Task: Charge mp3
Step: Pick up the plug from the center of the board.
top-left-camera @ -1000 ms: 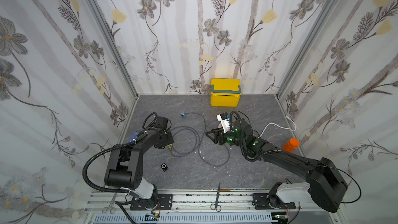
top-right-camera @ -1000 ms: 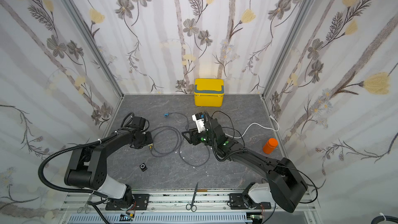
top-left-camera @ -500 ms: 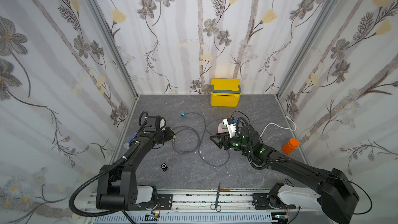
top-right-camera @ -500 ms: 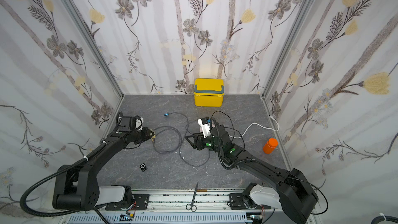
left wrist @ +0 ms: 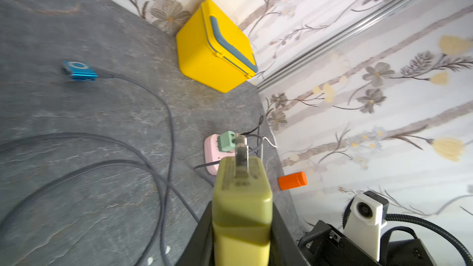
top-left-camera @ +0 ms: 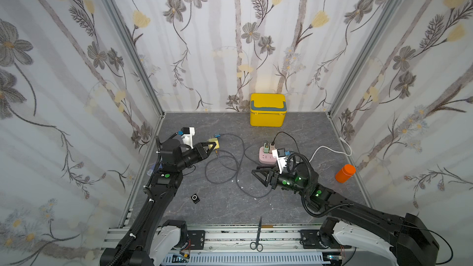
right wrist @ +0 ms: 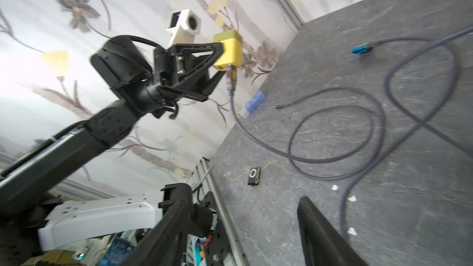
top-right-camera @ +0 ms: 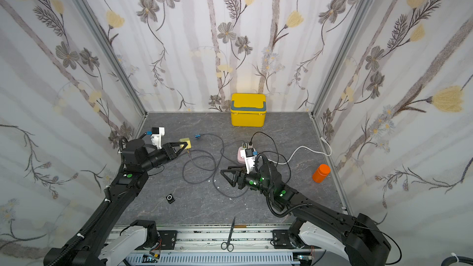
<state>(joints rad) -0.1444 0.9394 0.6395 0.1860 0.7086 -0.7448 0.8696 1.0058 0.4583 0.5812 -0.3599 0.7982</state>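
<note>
Left jaws clamp yellow charger [right wrist: 229, 52], held aloft, cable [right wrist: 232, 103] dangling; right jaws apart, empty.

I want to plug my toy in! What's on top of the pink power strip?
A green adapter and a black plug sit in the pink power strip. Part of it is hidden behind the right wrist camera.

Top views look down from high opposite the box [top-left-camera: 268, 110]; wrist views, left facing it, right away, share the cable [left wrist: 167, 109].
</note>
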